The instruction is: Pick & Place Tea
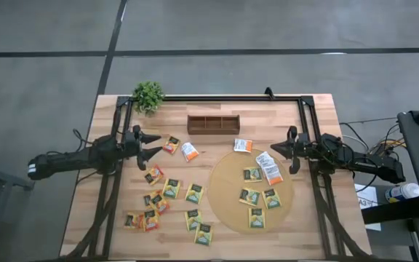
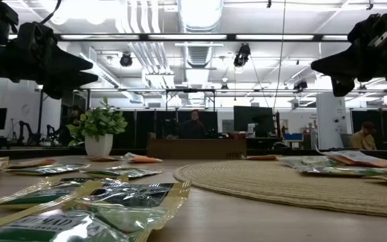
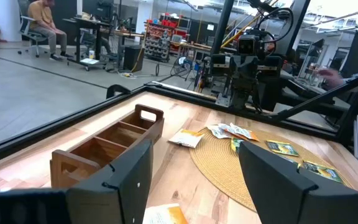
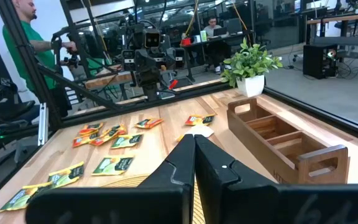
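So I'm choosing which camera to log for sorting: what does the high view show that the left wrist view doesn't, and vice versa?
Only the high view shows the potted plant, the sachets on bare wood at the table's left, and the left gripper from outside, open above the table. Only the left wrist view shows a seated person in the room. Both show the wooden tray, its three slots empty, the round mat with sachets on it, and the right gripper, shut.

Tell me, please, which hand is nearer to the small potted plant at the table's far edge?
The left hand. It hovers, open, just in front of the potted plant on the same side of the table. The right hand, shut, hovers across the table beside the round mat.
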